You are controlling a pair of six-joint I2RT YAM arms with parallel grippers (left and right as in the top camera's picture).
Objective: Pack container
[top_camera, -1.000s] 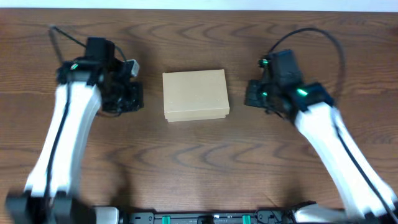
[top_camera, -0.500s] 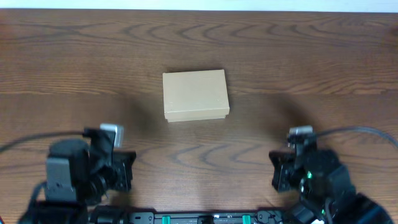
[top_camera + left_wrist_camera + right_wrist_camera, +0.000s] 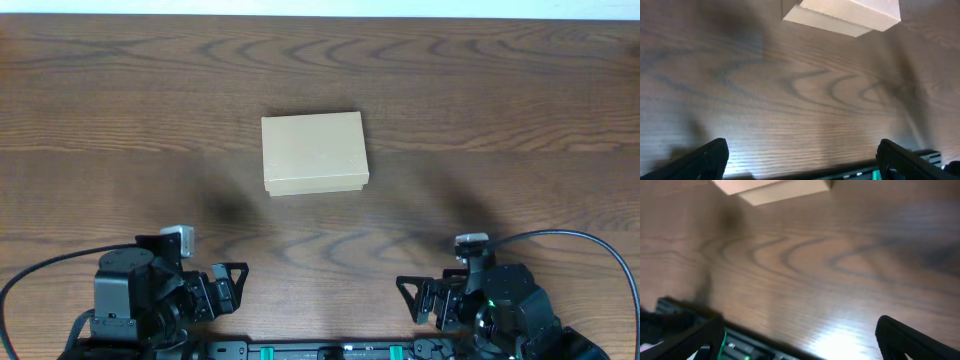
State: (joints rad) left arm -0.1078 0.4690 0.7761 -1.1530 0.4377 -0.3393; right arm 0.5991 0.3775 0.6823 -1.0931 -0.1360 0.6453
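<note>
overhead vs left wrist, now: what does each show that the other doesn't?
Only overhead: the whole closed top of the container, both arms, and the right gripper. Only left wrist: a low, close look at the container's near corner, and the left gripper fingers wide apart with nothing between them. Both: the container, the wooden table, and the left gripper, well apart from the container.
</note>
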